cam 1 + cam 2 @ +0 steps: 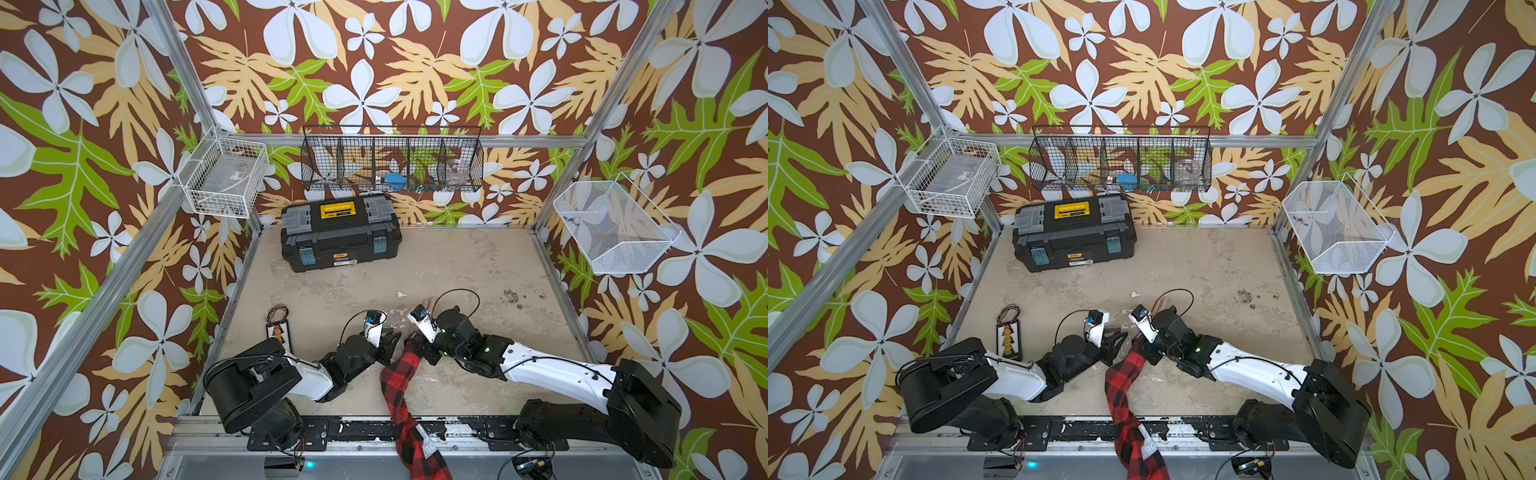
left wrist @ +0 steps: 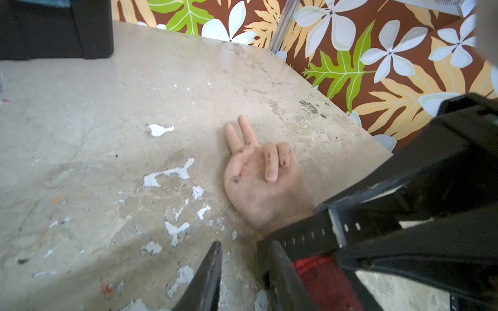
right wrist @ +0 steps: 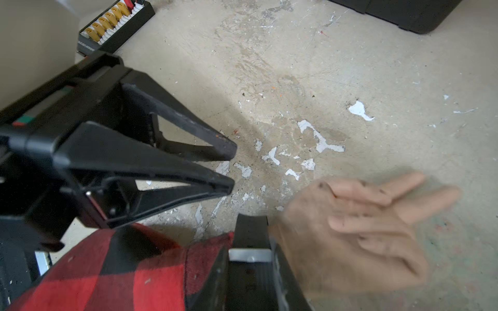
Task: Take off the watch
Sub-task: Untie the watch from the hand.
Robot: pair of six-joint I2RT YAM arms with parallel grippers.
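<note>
**Well, the watch is not off yet**

The watch (image 2: 304, 238) is wrapped round the wrist of a fake hand (image 2: 261, 185), right at the tips of the right claw (image 3: 249, 258). That claw is nearly shut and pinches the black strap by its silver buckle. The left claw (image 3: 231, 168) waits just beside it, a little open, holding nothing. I cannot tell if the buckle is undone. Pulling the watch off the wrist is left to do. A red checked sleeve (image 3: 107, 269) runs back between the 2 claws. The table (image 2: 107, 134) is pale, scratched and chipped. Far past the claws stands 1 black toolbox (image 1: 340, 232). Flower walls (image 1: 374, 62) go all around.
</note>
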